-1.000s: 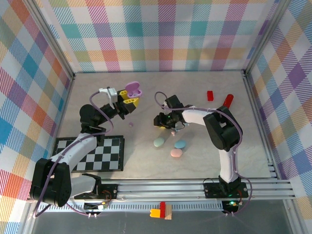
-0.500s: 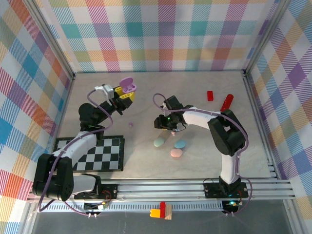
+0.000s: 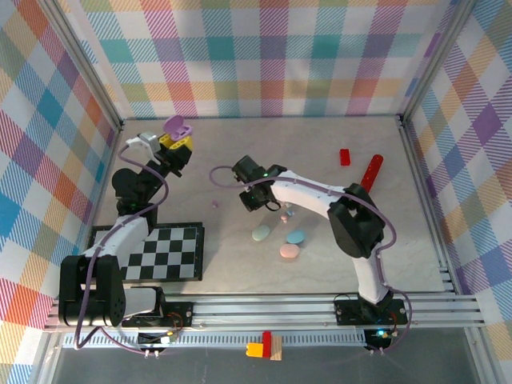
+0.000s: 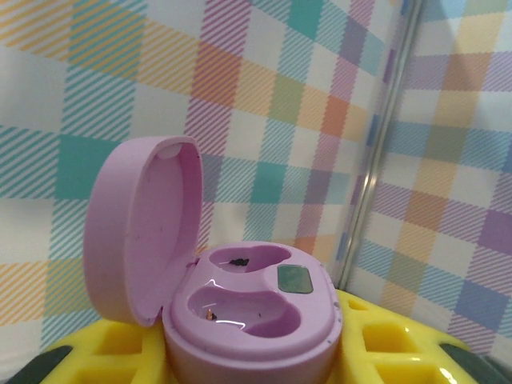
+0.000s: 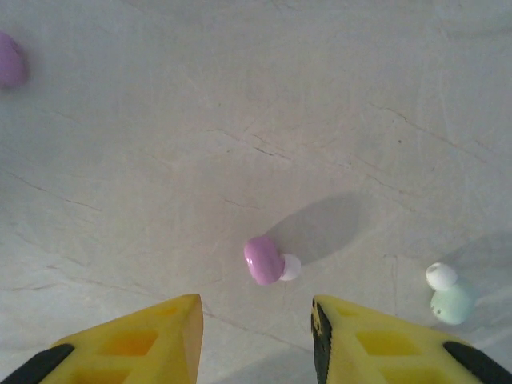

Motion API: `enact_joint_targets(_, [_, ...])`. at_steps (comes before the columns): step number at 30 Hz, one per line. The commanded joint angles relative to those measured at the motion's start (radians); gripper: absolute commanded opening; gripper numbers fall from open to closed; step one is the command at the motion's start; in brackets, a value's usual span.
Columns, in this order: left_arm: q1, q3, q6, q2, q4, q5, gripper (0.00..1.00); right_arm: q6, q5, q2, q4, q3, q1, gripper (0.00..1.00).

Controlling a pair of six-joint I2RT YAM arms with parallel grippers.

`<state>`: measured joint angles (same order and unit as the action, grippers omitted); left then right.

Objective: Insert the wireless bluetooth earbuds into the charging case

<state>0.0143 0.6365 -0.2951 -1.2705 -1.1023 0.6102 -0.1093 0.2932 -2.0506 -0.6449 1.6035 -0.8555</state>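
Top, left gripper [image 3: 173, 145]: raised at the far left of the table [image 3: 384, 240], clamped on the purple case [image 3: 177, 125], whose lid is open.
Top, right gripper [image 3: 255, 198]: low over mid-table; from here I cannot tell how its jaws stand.
Top, stray bud [image 3: 214, 204]: purple, alone on the table, left of the right gripper and apart from it.
Top, small buds [image 3: 286, 214]: tiny pieces on the table just right of the right gripper, beside its arm.
Top, closed cases: mint case [image 3: 261, 234], blue case [image 3: 296, 237] and pink case [image 3: 290, 251] lie near one another, nearer the bases than the right gripper.
Top, red blocks [image 3: 345, 157]: two, at the far right.
Top, mat [image 3: 148, 252]: checkered, near left.
Left wrist, purple case: gripped between the yellow fingers [image 4: 400, 352], wells facing up and both empty; lid [image 4: 144, 228] swung up on the left.
Right wrist, right gripper: fingers apart, nothing between them, close above the table.
Right wrist, purple bud [image 5: 264, 260]: lies on the table, white tip to the right, just ahead of the gap, touching neither finger.
Right wrist, mint bud [image 5: 450, 300]: on the table at the right, apart from the purple bud.
Right wrist, purple shape [image 5: 10, 60]: cut off by the upper left edge; cannot tell what it is.
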Motion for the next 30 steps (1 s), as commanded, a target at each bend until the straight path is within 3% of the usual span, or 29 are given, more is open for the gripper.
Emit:
enact_joint_targets(1, [0.028,0.011,-0.033,0.011,-0.046,-0.009,0.35,0.123,0.175,-0.069,-0.108,0.068,-0.039,0.4])
enact_joint_targets(12, [0.046,0.02,-0.044,0.02,-0.047,0.022,0.35,0.198,0.294,-0.203,-0.196,0.222,-0.079,0.36])
enact_joint_targets(30, [0.047,0.029,-0.058,0.018,-0.051,0.052,0.35,0.198,0.29,-0.296,-0.272,0.312,-0.079,0.32])
